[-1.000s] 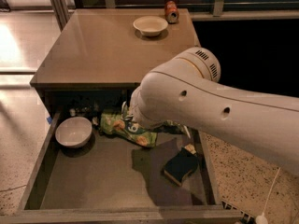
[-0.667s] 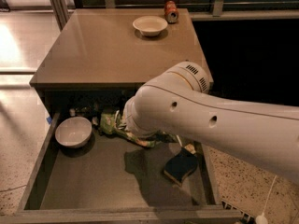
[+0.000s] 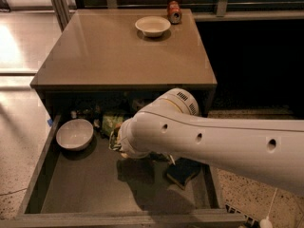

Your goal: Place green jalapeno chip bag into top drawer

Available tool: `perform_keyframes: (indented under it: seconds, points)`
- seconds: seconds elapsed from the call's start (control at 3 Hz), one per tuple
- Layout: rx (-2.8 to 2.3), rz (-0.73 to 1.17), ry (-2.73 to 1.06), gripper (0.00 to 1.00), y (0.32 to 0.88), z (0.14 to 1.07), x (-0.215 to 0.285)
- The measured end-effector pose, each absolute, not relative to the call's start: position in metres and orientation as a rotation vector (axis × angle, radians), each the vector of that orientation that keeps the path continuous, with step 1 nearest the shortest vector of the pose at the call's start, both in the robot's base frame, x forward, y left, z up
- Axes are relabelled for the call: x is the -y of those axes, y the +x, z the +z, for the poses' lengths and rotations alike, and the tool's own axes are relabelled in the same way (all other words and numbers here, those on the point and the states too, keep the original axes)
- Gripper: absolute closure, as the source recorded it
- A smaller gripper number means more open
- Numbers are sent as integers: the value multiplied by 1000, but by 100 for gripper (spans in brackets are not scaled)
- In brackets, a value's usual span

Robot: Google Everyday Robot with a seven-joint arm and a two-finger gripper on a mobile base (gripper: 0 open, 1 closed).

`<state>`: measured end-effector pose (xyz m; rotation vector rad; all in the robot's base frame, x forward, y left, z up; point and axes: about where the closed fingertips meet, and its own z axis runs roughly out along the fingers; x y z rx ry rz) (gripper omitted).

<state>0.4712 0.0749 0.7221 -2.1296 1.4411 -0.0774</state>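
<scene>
white tool (image 3: 117,144) in grey-brown top drawer (image 3: 85,190), green white-patched chip bag (image 3: 111,123), white bowl (image 3: 74,134)

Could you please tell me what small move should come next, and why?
Probably let go of the green jalapeno chip bag: the gripper is low inside the top drawer, beside the white bowl, with the bag at its tip. The wrist hides the grasp itself.

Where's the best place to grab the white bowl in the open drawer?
Probably its near rim, from straight above: the bowl sits upright, mouth up, close to the drawer left wall. The gripper, at the arm's tip, is beside it, by the green chip bag.
</scene>
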Motion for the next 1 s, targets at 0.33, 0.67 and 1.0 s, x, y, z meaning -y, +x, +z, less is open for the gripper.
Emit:
perform_keyframes:
  seconds: [0.33,0.67,1.0]
  points:
    - [-1441,-77,-2130,100,471,722,-75]
    - [-1422,12,-2140,100,479,699,-86]
    - [-1404,93,-2158,100,485,675,-97]
